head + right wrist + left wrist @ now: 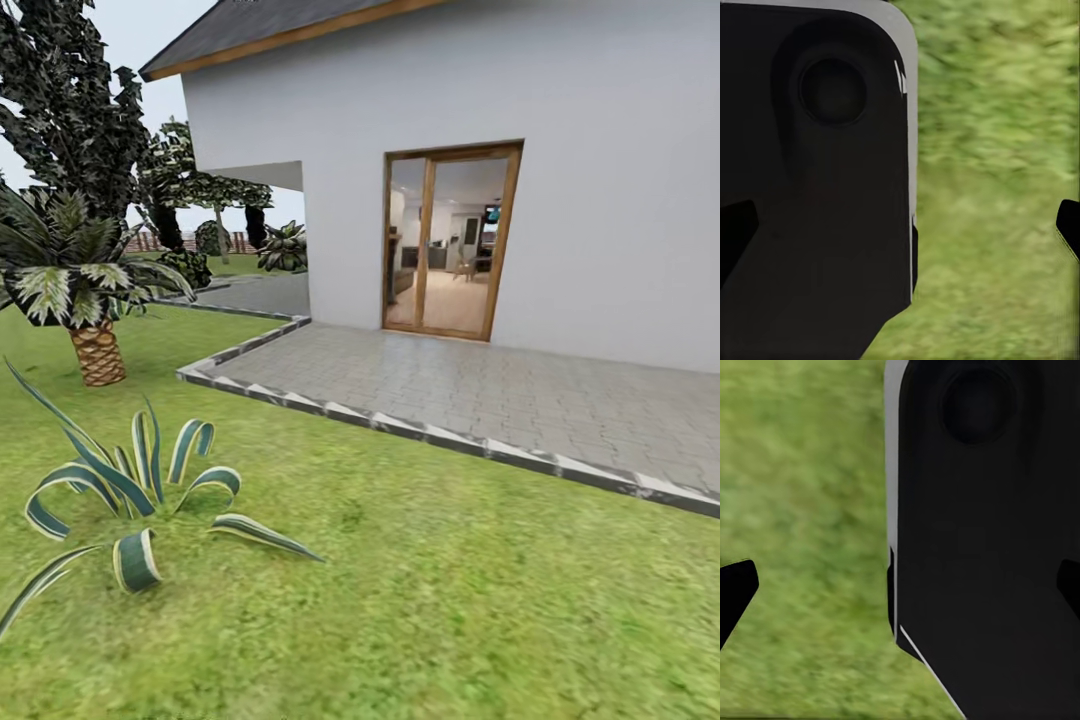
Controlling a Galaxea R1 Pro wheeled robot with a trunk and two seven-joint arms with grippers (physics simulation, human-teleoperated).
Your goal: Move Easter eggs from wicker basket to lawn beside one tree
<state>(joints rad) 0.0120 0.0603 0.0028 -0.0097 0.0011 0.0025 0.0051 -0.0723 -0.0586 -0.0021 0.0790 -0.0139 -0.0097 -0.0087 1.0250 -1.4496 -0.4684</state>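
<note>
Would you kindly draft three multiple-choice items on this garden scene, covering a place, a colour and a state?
1. Where does the short palm stand?
A. on the paving
B. on the lawn, at the head view's left
C. inside the house

2. What colour is the door frame?
A. brown wood
B. blue
C. white

3. How do the left gripper's fingers stand?
A. shut on an egg
B. pressed together
C. apart, holding nothing

Answers: 1 B, its trunk rises from the grass. 2 A, the frame looks wooden. 3 C, the tips sit at opposite edges.
</note>
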